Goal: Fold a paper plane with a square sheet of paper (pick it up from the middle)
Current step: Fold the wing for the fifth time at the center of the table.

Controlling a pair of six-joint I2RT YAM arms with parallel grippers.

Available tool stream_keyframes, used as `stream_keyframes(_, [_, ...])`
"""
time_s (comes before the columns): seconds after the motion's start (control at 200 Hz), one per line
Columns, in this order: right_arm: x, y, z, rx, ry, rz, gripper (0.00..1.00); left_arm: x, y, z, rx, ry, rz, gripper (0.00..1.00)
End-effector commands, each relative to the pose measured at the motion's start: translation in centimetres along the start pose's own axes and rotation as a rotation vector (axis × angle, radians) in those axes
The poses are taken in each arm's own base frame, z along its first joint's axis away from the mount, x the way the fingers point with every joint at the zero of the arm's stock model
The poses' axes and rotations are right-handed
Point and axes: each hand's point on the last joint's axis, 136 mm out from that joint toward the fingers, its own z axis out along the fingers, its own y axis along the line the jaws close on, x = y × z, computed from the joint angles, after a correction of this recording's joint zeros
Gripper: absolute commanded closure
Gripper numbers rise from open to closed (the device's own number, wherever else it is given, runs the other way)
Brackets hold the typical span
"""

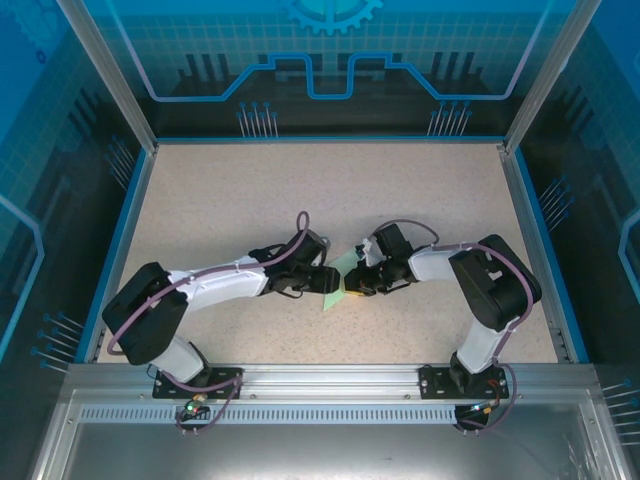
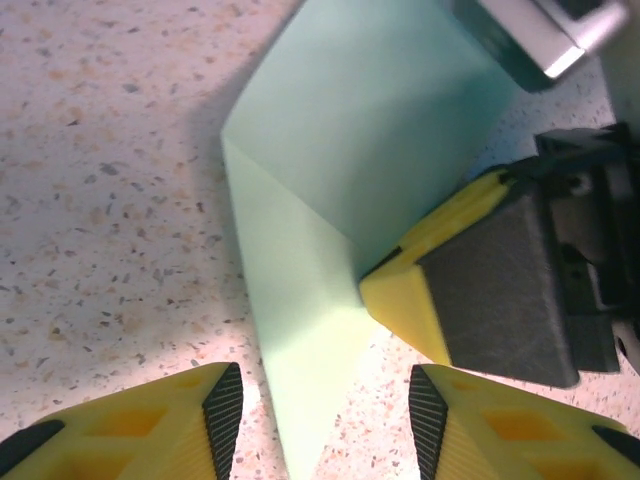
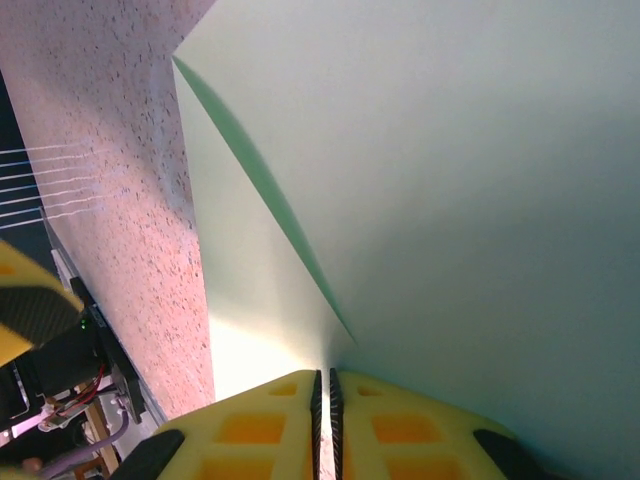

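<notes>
Bright overhead light; the square sheet of paper [image 2: 350, 130] shadows the table [image 2: 100, 150], close edges blurred.

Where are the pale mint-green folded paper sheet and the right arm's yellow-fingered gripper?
pale mint-green paper sheet [image 2: 370, 120], left wrist view, raised upper flap.
right gripper [image 3: 323, 385], right wrist view, between its closed fingertips.

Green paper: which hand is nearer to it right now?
Right. The right hand is pinched shut on the green paper; the left hand is open around its tip, not touching.

The right claw [image 3: 322, 382] pinches the creased green sheet of paper [image 3: 450, 200]; speckled table [image 3: 110, 150] at left
</notes>
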Motion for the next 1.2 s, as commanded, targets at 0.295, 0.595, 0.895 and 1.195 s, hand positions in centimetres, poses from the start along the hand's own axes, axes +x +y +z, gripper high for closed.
stream_keyframes(0.295, [1.9, -2.9, 0.5, 0.1, 0.026, 0.037, 0.89, 0.5, 0.0, 2.4, 0.184, -0.017, -0.184, 0.52])
stream_keyframes(0.595, [1.4, -2.7, 0.6, 0.096, 0.023, 0.034, 0.89, -0.6, 0.4, 3.2, 0.175, -0.025, -0.156, 0.56])
stream_keyframes(0.895, [1.3, -2.4, 0.6, 0.091, 0.024, 0.025, 0.9, -1.8, 1.1, 4.1, 0.175, -0.029, -0.153, 0.6])
stream_keyframes(1.195, [1.4, -2.5, 0.5, 0.098, 0.024, 0.022, 0.91, -2.8, 1.2, 4.5, 0.214, -0.033, -0.165, 0.63])
